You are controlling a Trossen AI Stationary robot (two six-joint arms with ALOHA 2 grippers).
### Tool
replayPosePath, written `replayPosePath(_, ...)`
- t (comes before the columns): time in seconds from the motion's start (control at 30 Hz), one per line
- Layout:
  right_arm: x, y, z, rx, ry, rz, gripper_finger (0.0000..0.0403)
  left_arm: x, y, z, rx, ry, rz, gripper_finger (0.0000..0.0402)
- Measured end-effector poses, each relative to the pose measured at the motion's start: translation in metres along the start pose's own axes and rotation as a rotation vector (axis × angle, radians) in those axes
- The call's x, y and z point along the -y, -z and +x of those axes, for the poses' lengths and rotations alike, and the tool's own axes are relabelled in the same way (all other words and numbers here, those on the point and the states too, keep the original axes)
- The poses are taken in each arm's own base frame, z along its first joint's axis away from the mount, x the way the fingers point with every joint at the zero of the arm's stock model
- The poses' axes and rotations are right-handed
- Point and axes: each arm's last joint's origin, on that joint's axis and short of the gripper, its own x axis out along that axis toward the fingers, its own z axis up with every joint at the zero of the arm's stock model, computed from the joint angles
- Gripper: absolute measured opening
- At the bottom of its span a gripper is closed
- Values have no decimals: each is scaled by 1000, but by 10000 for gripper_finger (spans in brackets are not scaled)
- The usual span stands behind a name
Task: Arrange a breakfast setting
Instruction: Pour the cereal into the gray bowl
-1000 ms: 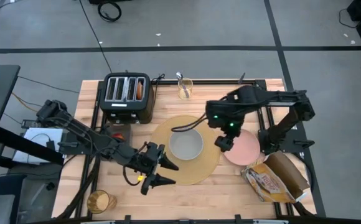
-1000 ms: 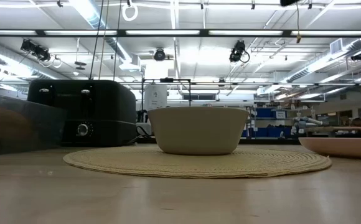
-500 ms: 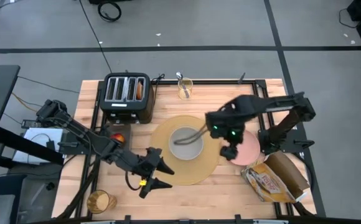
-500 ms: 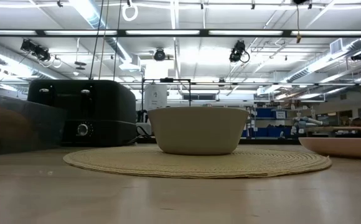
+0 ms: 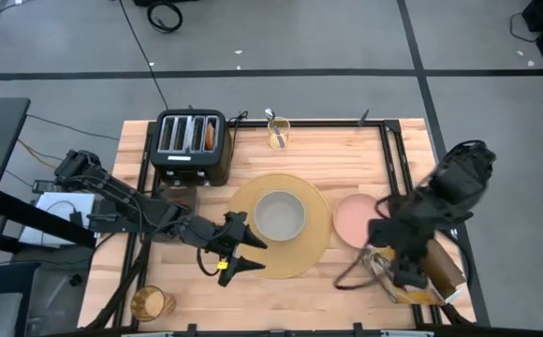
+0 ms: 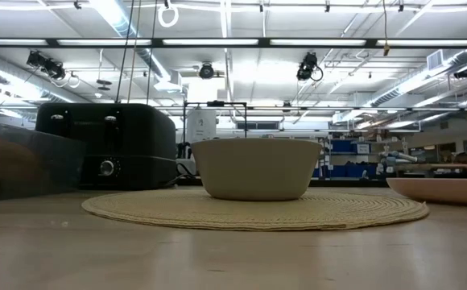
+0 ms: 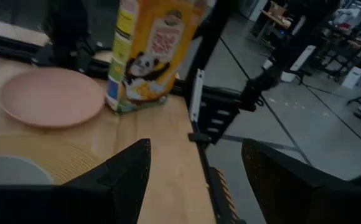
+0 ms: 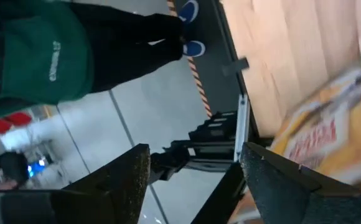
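Note:
A white bowl [image 5: 279, 215] sits in the middle of the round tan placemat [image 5: 314, 245] at the table's centre. The pink plate [image 5: 352, 221] lies on the table just right of the mat. An amber glass [image 5: 150, 302] stands at the near left corner. A metal spoon stands in a clear glass [image 5: 278, 133] at the far edge. The apple does not show. My left gripper [image 5: 256, 255] is open and empty over the mat's near left rim. My right gripper [image 8: 196, 186] is open and empty, above the cereal box [image 5: 421, 267] at the near right.
A black four-slot toaster [image 5: 192, 143] stands at the far left. The cereal box lies at the near right corner under my right arm [image 5: 421, 220]. A person in a green top [image 8: 37, 50] stands off the table's near edge. Bare wood shows along the near edge between the amber glass and the box.
My right gripper has swung from between the bowl and the pink plate toward the table's right and near edges, turning as it went, and now hangs over the cereal box. The bowl, plate and mat have stayed where they were.

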Motion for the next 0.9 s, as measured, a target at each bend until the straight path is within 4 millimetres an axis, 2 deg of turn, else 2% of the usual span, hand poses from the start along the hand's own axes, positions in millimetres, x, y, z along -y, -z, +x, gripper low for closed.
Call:
replayPosePath(0.17, -6, 25, 8, -39, 21, -9, 245, -8, -8, 2, 50, -14, 57, 258)
replayPosePath(0.4, -11, 50, 17, -108, 38, -118, 235, -9, -11, 2, 89, -28, 79, 258)
replayPosePath(0.57, -8, 65, 39, -184, 112, -207, 224, -3, -13, 2, 125, -6, 51, 258)
replayPosePath(0.7, -3, 71, 57, -262, 172, -202, 224, 2, -10, 11, 183, 22, 30, 258)
replayPosePath(0.9, -2, 84, 60, -321, 183, -186, 244, 3, 2, 32, 247, 11, -18, 258)
